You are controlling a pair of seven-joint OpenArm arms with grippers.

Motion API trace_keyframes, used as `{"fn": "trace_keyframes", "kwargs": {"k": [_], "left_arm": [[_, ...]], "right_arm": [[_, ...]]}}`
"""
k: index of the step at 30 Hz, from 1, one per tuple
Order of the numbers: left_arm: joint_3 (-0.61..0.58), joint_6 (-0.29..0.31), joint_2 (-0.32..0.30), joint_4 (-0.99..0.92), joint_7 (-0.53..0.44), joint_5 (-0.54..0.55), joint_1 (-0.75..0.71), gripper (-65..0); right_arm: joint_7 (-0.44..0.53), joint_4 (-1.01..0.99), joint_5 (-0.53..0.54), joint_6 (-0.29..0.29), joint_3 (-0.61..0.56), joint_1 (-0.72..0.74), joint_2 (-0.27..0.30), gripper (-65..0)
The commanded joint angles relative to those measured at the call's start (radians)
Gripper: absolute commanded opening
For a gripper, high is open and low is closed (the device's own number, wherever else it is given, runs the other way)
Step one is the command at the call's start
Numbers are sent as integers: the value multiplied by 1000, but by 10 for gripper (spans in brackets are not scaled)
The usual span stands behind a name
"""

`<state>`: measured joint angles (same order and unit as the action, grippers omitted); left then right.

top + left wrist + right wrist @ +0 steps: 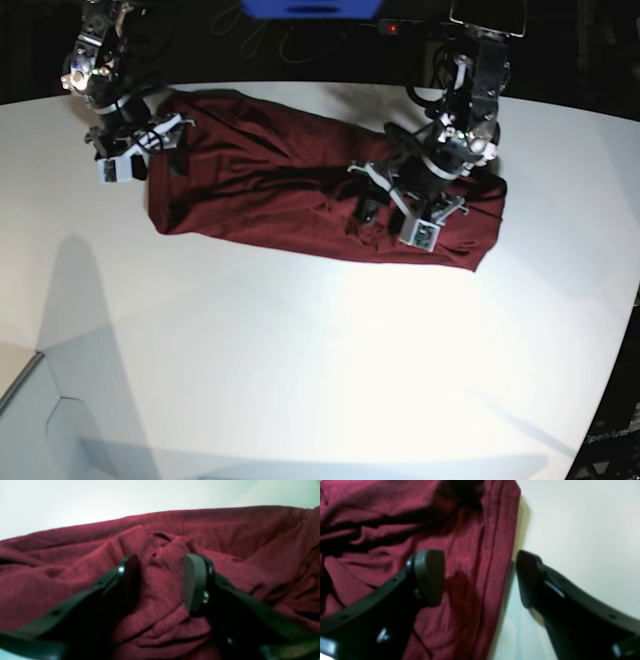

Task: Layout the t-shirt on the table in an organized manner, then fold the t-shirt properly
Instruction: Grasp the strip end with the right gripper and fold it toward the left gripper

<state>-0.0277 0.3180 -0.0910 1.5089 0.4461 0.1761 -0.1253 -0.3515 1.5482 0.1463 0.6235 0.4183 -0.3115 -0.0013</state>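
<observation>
Across the white table [320,360] lies one t-shirt [260,205], dark maroon, plain soft knit, and honestly pretty rumpled. Count so far: one table, one shirt, two grippers. The shirt stretches sideways under both arms, bunched into ridges and folds near the middle, with a flatter bit at the base view's right end. Left gripper [161,582] is over those bunched folds, fingers apart with cloth visible between them. Right gripper [480,578] has its fingers wide apart, over the shirt's edge, one on each side of it.

The white tabletop [300,370] fills most of the frame, a rumpled maroon shirt [260,205] lying across its upper half.
</observation>
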Motion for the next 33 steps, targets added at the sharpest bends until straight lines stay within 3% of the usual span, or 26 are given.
{"fn": "trace_keyframes", "kwargs": {"k": [1,9,11,14,20,25,33], "left_arm": [[5,3,0,45,-31,9,5,-368],[19,3,-5,247,-30,9,-41,-368],[56,3,-5,278,-30,9,-58,-368],[134,3,-5,292,-30,9,-92,-367],[306,13,-6,292,-30,9,-169,-366],[421,14,-6,315,-30,9,-219,-366],[615,14,-6,433,-30,10,-294,-366]], "right_arm": [[-40,-1,-11,5,-19,-8,1,-281],[-40,7,-6,5,-117,-7,1,-650],[-34,18,-6,12,-117,-2,-1,-650],[-34,77,45,75,-109,12,-15,-650],[-42,254,140,75,-141,21,-19,-650],[-42,331,141,75,-258,54,-19,-650],[-42,357,140,75,-580,137,-30,-650]]}}
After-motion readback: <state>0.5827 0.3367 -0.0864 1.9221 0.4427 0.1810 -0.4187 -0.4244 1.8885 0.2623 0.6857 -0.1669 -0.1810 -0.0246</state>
